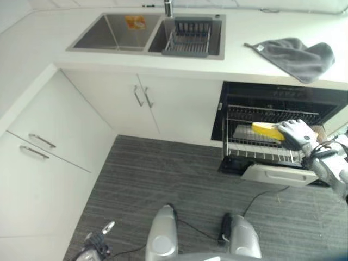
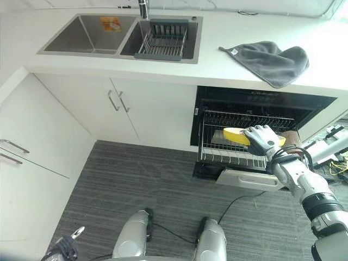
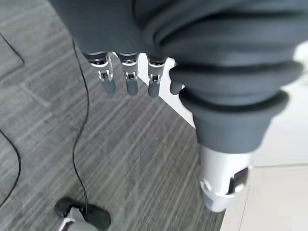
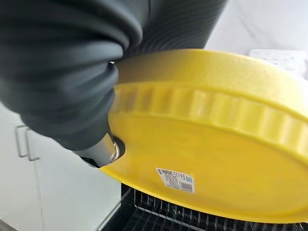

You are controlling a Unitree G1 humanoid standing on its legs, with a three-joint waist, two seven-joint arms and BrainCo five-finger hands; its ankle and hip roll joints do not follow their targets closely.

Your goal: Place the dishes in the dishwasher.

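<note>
Gripping a yellow dish [image 2: 235, 135] over the pulled-out dishwasher rack [image 2: 231, 156], right hand [image 2: 262, 140] fingers curled on its rim, left hand [image 3: 126, 77] fingers hanging straight above the floor [image 3: 120, 159]

1. The right hand [image 2: 261, 140] covers the near-right end of the yellow dish [image 2: 235, 135], so how the fingers close on it cannot be read.
2. In the right wrist view the yellow dish runs off the frame's edge and hides most of the dishwasher rack [image 4: 163, 214].
3. The deep interior of the dishwasher [image 1: 283, 98] is too dark to make out.
4. The grey cloth [image 1: 296, 54] on the desk [image 1: 239, 62] lies bunched, its underside hidden.
5. The left hand [image 1: 97, 242] is cut off at the near edge.
</note>
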